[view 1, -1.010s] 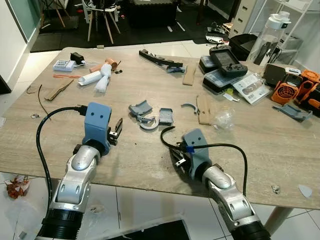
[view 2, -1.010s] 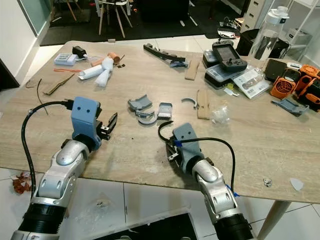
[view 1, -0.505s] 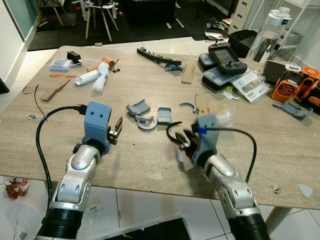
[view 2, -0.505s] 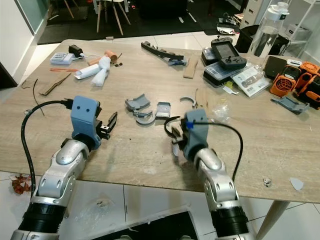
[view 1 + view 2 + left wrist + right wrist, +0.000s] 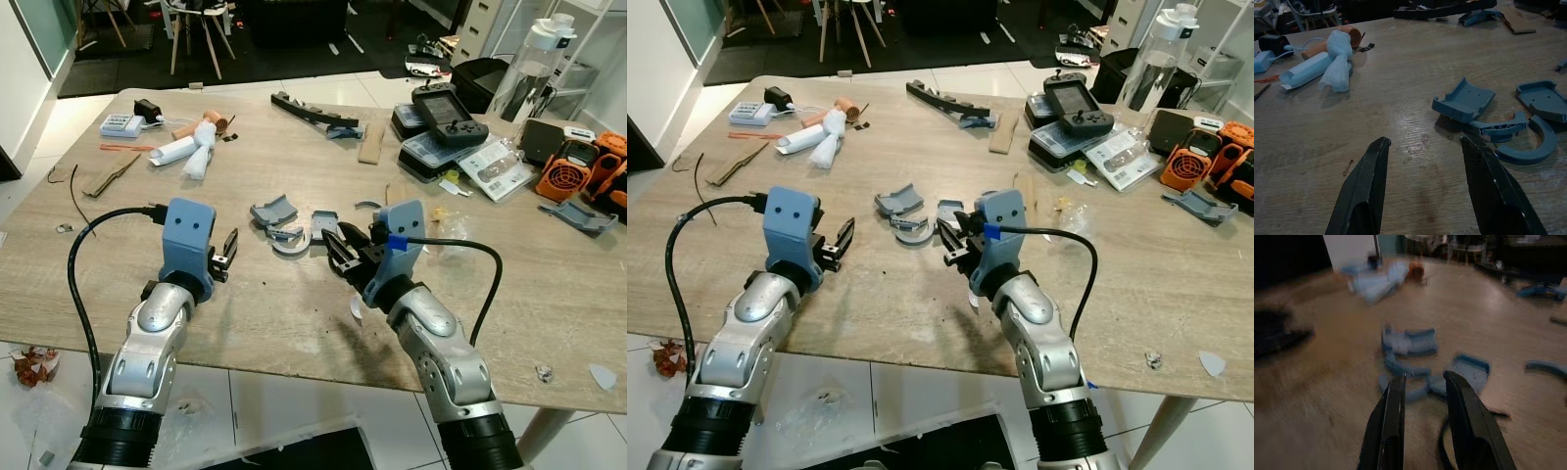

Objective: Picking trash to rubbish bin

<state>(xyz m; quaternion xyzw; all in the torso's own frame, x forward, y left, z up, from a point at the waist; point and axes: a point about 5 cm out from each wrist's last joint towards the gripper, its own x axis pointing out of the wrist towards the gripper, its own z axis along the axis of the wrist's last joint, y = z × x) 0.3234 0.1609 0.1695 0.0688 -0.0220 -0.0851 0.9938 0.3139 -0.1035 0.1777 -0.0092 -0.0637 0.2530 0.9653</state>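
Several broken blue-grey plastic pieces lie mid-table: a curved shell (image 5: pixel 274 211), an arc with a strut (image 5: pixel 291 241) and a flat cap (image 5: pixel 324 223). My right gripper (image 5: pixel 339 257) hovers just right of them, low over the table and pointing at them; in its wrist view the fingers (image 5: pixel 1391 426) stand a little apart, open, with nothing between. A small white scrap (image 5: pixel 356 307) lies on the table beside that forearm. My left gripper (image 5: pixel 232 255) rests low over the table left of the pieces, open and holding nothing, and its wrist view shows the shell (image 5: pixel 1464 100) ahead.
Rolled white tissue (image 5: pixel 191 152) and a cardboard tube lie far left. Wood strips (image 5: pixel 398 213), a clear wrapper (image 5: pixel 441 231), a game controller (image 5: pixel 446 116), boxes, a bottle (image 5: pixel 524 69) and orange tools (image 5: pixel 578 176) crowd the right side. The table's front edge (image 5: pixel 294 367) runs under both forearms.
My right arm has lifted from the table's front edge and swung forward and up towards the blue-grey pieces. The left arm has stayed put.
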